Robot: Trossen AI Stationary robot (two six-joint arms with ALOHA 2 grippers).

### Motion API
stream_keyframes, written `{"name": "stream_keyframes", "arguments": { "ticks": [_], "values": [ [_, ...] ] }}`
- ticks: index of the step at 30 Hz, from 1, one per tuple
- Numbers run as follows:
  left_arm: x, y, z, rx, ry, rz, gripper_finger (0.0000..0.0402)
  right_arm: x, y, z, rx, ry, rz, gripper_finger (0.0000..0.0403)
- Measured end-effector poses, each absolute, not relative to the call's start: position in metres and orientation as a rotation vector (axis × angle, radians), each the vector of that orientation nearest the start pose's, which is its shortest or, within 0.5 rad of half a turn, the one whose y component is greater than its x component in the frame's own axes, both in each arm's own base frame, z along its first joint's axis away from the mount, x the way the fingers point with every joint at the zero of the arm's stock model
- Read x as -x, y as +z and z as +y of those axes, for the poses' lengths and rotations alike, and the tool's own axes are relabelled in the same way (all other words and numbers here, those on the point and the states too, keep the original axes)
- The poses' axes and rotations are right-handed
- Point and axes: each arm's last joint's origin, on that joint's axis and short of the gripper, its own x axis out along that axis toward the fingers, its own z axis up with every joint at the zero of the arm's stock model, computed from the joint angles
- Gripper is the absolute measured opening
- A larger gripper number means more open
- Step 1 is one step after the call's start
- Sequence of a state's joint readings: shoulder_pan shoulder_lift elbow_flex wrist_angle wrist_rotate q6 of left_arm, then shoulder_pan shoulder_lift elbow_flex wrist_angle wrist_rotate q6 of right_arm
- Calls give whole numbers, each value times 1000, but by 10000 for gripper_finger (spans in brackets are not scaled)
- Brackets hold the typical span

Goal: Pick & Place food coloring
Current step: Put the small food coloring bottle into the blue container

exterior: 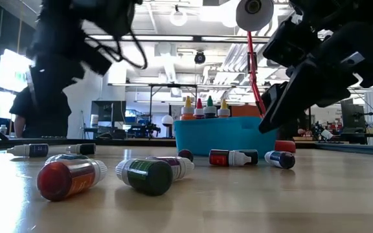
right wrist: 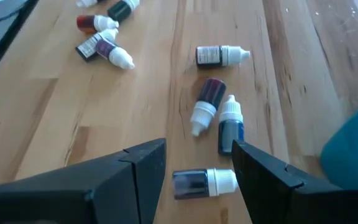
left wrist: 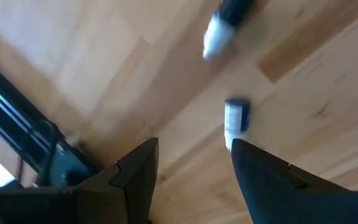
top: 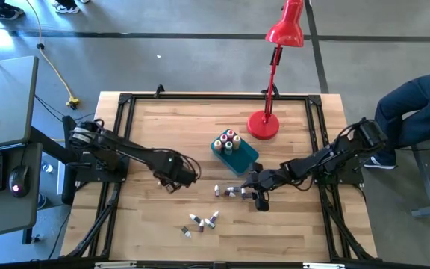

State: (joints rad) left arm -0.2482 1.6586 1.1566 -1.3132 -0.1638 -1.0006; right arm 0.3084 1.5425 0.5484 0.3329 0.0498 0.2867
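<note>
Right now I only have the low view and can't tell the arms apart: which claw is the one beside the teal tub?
Observer: The right claw. From above, it hangs open in front of the tub, by four loose bottles.
Operator: Is one lined up?
Observer: Its wrist camera shows a dark bottle lying on its side, in line with the gap between the fingers.
Operator: And the left claw?
Observer: The left claw is open and empty, left of that group.
</note>
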Motion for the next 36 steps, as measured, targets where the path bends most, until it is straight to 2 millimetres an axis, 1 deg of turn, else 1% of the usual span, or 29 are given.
{"name": "stream_keyframes", "arguments": {
  "ticks": [4, 7, 11, 15, 18, 20, 23, 27, 29, 31, 36],
  "values": [
    [-251, 193, -72, 445, 770, 1609, 198, -260, 135, 81, -158, 151, 689, 177],
    [-247, 188, -81, 442, 749, 1614, 198, -260, 135, 81, -176, 146, 691, 177],
    [-248, 181, -86, 423, 719, 1559, 198, -260, 135, 81, -181, 144, 695, 177],
    [-248, 180, -86, 392, 699, 1545, 198, -260, 134, 81, -184, 143, 696, 177],
    [-245, 174, -85, 382, 706, 1545, 198, -260, 134, 81, -210, 134, 698, 177],
    [-242, 167, -84, 378, 711, 1548, 198, -260, 134, 81, -222, 129, 699, 177],
    [-233, 150, -81, 398, 703, 1566, 198, -260, 135, 81, -224, 128, 699, 177],
    [-228, 135, -79, 422, 676, 1523, 195, -260, 135, 81, -224, 128, 698, 177],
    [-227, 133, -79, 408, 682, 1520, 185, -260, 135, 81, -224, 128, 698, 177],
    [-227, 133, -79, 404, 675, 1518, 167, -260, 135, 81, -224, 128, 698, 177],
    [-229, 134, -79, 419, 663, 1499, 106, -259, 134, 81, -223, 127, 701, 177]
  ]
}}
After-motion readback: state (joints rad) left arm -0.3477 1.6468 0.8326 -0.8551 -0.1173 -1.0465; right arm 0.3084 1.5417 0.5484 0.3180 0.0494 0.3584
